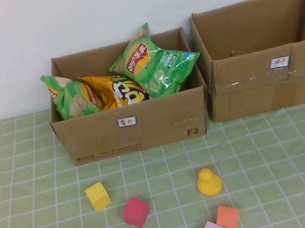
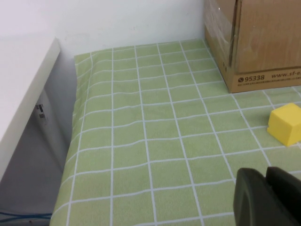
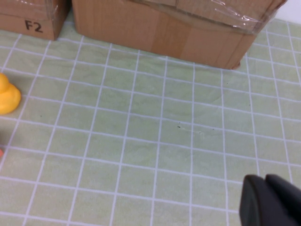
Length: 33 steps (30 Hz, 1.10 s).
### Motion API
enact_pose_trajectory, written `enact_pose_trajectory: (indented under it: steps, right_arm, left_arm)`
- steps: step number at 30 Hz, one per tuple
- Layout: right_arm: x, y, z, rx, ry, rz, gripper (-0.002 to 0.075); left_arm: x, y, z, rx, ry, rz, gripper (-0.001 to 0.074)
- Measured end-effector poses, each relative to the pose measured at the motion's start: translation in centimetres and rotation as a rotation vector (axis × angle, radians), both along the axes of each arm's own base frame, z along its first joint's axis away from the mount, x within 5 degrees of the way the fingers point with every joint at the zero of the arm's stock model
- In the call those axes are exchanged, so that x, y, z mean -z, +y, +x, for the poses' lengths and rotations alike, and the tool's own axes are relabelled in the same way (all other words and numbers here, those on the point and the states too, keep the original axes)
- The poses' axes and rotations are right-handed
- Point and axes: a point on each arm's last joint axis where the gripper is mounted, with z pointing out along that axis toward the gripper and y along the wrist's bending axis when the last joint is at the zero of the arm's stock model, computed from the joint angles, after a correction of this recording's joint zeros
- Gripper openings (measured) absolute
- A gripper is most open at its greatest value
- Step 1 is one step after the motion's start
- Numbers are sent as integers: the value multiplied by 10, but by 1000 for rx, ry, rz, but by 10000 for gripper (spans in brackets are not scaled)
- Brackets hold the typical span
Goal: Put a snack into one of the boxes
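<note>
Three snack bags (image 1: 126, 77) already sit in the left box (image 1: 133, 130) toward the counter's far edge; left gripper (image 2: 268, 195) and right gripper (image 3: 270, 200) hover low near the front edge, fingers together, holding nothing
</note>
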Motion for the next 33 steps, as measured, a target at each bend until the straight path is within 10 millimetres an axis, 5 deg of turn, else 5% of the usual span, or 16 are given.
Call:
enact_pose_trajectory:
  steps: [24, 33]
  right_arm:
    - [-1, 0, -1, 0, -8, 3, -2]
    - [-11, -26, -44, 130, -261, 16, -2]
  left_arm:
    - [0, 1, 0, -22, 0, 4, 28]
    - [0, 1, 0, -22, 0, 4, 28]
